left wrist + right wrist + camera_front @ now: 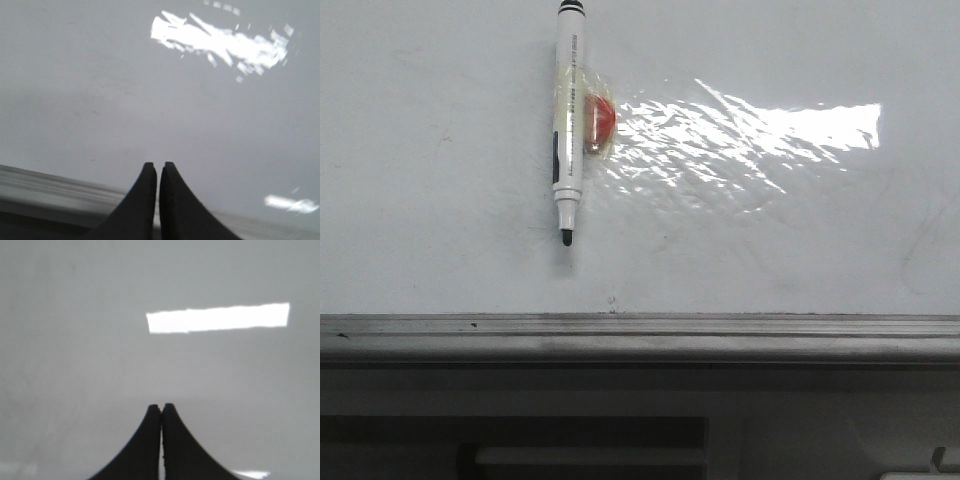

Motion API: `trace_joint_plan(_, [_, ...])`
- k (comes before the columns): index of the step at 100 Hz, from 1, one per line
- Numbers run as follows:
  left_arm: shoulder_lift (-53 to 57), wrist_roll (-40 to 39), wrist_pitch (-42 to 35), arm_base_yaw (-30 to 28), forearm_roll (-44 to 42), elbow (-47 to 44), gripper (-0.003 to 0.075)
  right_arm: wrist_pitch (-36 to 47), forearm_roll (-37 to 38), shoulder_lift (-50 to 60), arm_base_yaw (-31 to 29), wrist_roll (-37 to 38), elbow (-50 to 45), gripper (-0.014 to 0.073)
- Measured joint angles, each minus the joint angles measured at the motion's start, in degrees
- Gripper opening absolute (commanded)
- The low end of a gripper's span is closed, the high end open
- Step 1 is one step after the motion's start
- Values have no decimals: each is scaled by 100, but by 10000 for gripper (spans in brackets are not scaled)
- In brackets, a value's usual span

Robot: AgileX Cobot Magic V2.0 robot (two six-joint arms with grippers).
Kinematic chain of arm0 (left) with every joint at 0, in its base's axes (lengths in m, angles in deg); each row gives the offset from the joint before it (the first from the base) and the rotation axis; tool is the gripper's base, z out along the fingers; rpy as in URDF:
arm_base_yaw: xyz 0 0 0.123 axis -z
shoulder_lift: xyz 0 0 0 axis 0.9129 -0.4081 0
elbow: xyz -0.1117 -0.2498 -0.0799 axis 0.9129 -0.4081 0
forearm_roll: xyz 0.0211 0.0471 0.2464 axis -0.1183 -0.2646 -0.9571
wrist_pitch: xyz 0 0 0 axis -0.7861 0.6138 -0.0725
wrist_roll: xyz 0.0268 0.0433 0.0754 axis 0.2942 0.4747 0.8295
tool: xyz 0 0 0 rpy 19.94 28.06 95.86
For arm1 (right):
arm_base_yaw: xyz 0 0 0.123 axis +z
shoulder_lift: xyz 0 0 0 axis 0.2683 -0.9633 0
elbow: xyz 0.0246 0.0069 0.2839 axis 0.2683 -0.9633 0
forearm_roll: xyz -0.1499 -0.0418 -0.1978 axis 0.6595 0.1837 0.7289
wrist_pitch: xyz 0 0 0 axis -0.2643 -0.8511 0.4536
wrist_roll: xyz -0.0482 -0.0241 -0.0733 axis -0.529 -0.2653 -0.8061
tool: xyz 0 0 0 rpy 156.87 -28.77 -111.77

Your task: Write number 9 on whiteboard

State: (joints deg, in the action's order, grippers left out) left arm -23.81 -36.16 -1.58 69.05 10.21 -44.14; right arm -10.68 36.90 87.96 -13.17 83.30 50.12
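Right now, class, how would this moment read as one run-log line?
stage: not started | whiteboard: no 9 drawn | marker: uncapped, lying on board, unheld | left gripper: jaws shut, empty | right gripper: jaws shut, empty

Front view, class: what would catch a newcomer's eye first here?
A white marker lies on the whiteboard, uncapped black tip pointing toward the grey rail, with a red lump under clear tape at its side. A bright glare patch spreads beside it. No 9 is drawn.
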Motion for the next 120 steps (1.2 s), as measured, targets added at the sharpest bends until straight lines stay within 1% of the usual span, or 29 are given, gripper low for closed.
trace_joint_plan(9, [0,0,-261,0,1413,0,-20,435,-768,0,0,0,0,-61])
trace_joint_plan(23, [0,-26,-568,0,3067,0,-20,637,-2076,0,0,0,0,-61])
trace_joint_plan(30, [0,-26,-607,0,3654,0,-20,665,-2596,0,0,11,0,-61])
trace_joint_plan(34, [0,24,-581,0,3777,11,-21,614,-2724,0,0,11,23,-61])
trace_joint_plan(41, [0,270,-326,0,3748,78,-21,172,-2770,0,0,11,243,-61])
trace_joint_plan(46, [0,494,-20,0,3456,245,-20,-357,-2627,0,0,0,570,-59])
trace_joint_plan(55, [-276,745,552,0,2727,839,-16,-1570,-2030,-142,0,-117,1362,-50])
trace_joint_plan(59, [-478,823,807,0,2334,1175,11,-2135,-1685,-310,0,-145,1732,-32])
trace_joint_plan(64, [-816,982,1120,0,1924,1565,83,-2721,-1295,-539,0,-168,2132,31])
trace_joint_plan(66, [-976,1088,1260,0,1788,1727,125,-2946,-1151,-645,0,-175,2290,54])
trace_joint_plan(67, [-1083,1130,1311,0,1715,1780,157,-3015,-1103,-680,0,-175,2342,78])
trace_joint_plan(69, [-1250,1264,1449,0,1653,1934,190,-3214,-982,-786,0,-181,2492,120])
trace_joint_plan(70, [-1306,1309,1538,0,1605,2035,223,-3340,-908,-821,0,-181,2587,120])
trace_joint_plan(71, [-1363,1405,1582,0,1581,2084,240,-3398,-870,-893,0,-181,2630,148])
trace_joint_plan(72, [-1476,1454,1628,0,1539,2177,273,-3510,-807,-928,0,-181,2676,163])
trace_joint_plan(74, [-1640,1593,1757,0,1489,2268,303,-3615,-752,-1035,0,-190,2805,208])
trace_joint_plan(76, [-1800,1718,1863,0,1465,2391,344,-3755,-680,-1139,0,-190,2923,269])
trace_joint_plan(77, [-1852,1748,1923,0,1453,2466,357,-3844,-639,-1174,0,-194,2997,269])
trace_joint_plan(78, [-1902,1809,1950,17,1437,2501,379,-3885,-622,-1240,0,-206,3031,298])
trace_joint_plan(82, [-2172,1946,2047,66,1396,2679,414,-4098,-563,-1398,0,-219,3214,379])
trace_joint_plan(86, [-2413,2034,2075,158,1372,2809,416,-4247,-515,-1563,0,-229,3330,440])
trace_joint_plan(90, [-2633,2125,2103,262,1360,2885,410,-4310,-503,-1683,0,-229,3414,467])
trace_joint_plan(97, [-2983,2261,2132,456,1378,2963,395,-4350,-495,-1764,0,-229,3455,459])
trace_joint_plan(109, [-3539,2464,2132,903,1653,3002,388,-4444,-480,-1789,14,-229,3468,451])
trace_joint_plan(120, [-3990,2510,1856,1429,1873,3084,388,-4446,-480,-1789,92,-229,3468,451])
